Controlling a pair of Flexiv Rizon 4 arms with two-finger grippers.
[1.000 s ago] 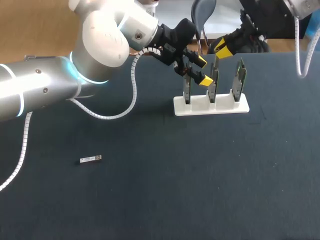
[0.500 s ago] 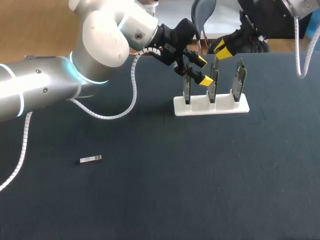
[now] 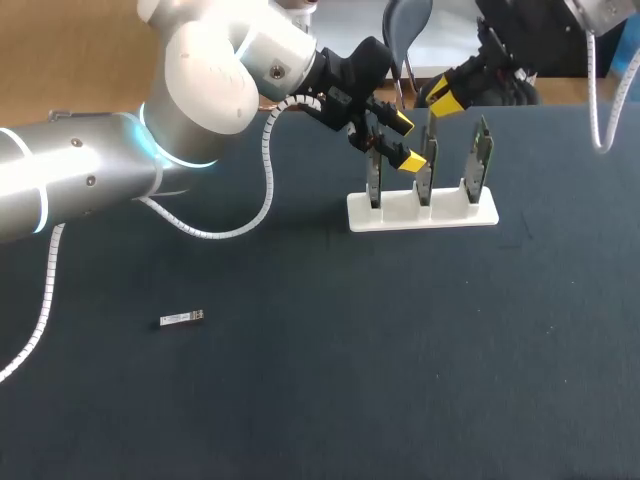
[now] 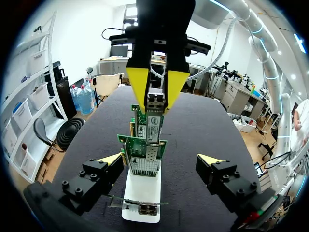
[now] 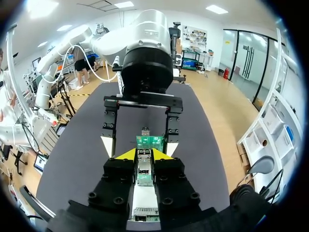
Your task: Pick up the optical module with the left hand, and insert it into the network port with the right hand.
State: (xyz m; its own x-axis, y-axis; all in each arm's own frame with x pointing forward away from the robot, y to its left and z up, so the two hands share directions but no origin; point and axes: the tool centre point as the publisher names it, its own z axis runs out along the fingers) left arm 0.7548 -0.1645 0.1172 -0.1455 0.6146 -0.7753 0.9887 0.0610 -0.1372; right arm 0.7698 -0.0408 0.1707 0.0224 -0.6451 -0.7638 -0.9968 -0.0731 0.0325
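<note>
Yellow tips of the right gripper (image 5: 144,155) clamp an optical module (image 5: 143,170) at the network card (image 5: 150,141) ahead; seating it seems left. The left gripper (image 4: 161,160) hangs spread, empty.

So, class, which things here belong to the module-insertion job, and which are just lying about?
In use: small silver metal module pinched by right end effector; green circuit cards upright in white plastic rack; open left end effector.
Lying about: second silver module, flat on dark table, untouched.
</note>
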